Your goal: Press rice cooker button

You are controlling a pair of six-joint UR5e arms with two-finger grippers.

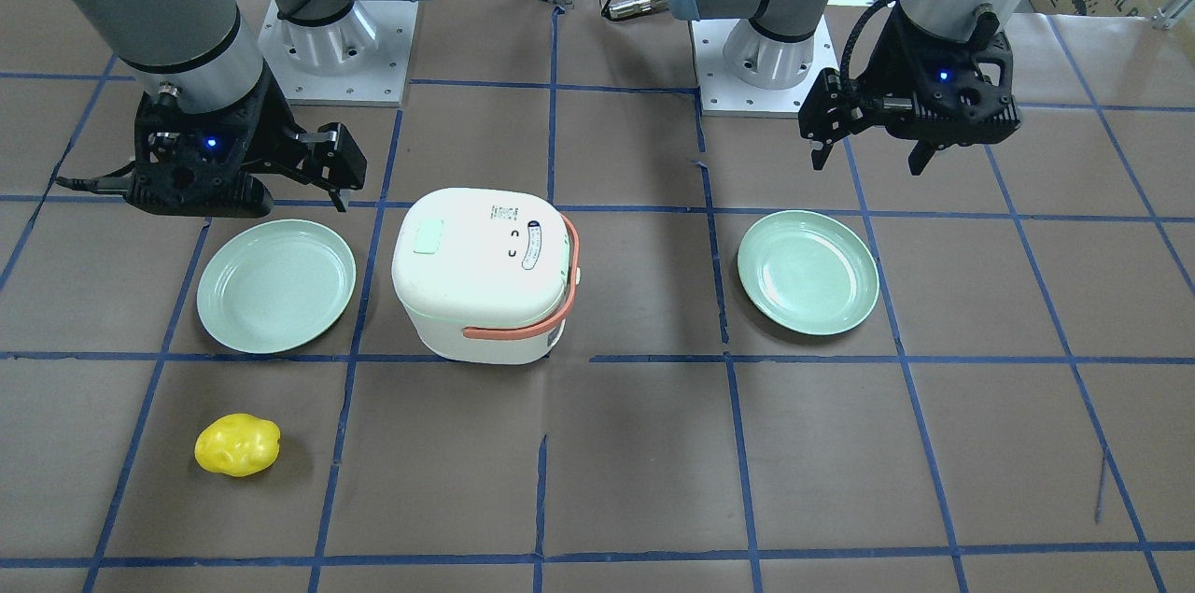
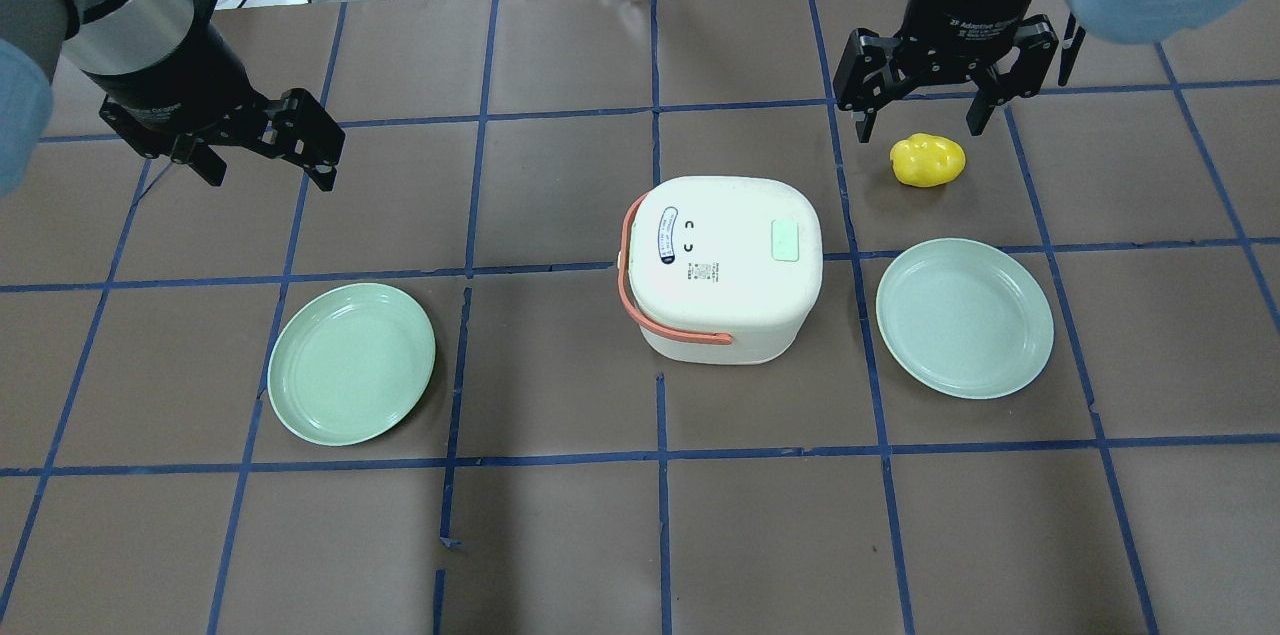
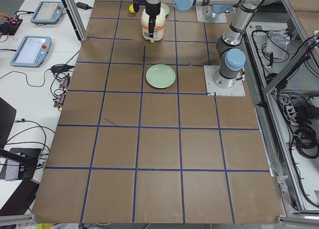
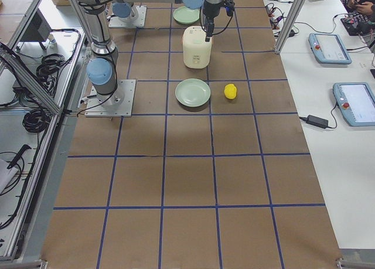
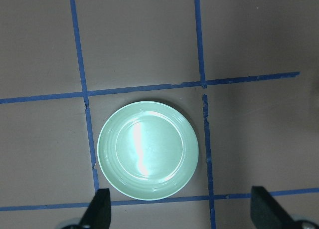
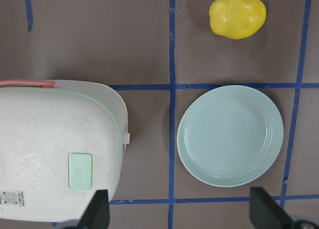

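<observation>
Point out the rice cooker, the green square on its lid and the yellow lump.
rice cooker [image 2: 740, 300]: overhead view, bare white part of the lid.
green square [image 2: 785, 240]: overhead view, its centre.
yellow lump [image 1: 237, 444]: front-facing view, middle of its top.

My right wrist view cuts the cooker [image 6: 55, 149] off at its left edge; the lid's print [image 1: 505, 212] is too small to read.

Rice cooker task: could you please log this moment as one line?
rice cooker: closed | green button: untouched | left gripper: open, raised | right gripper: open, raised
</observation>
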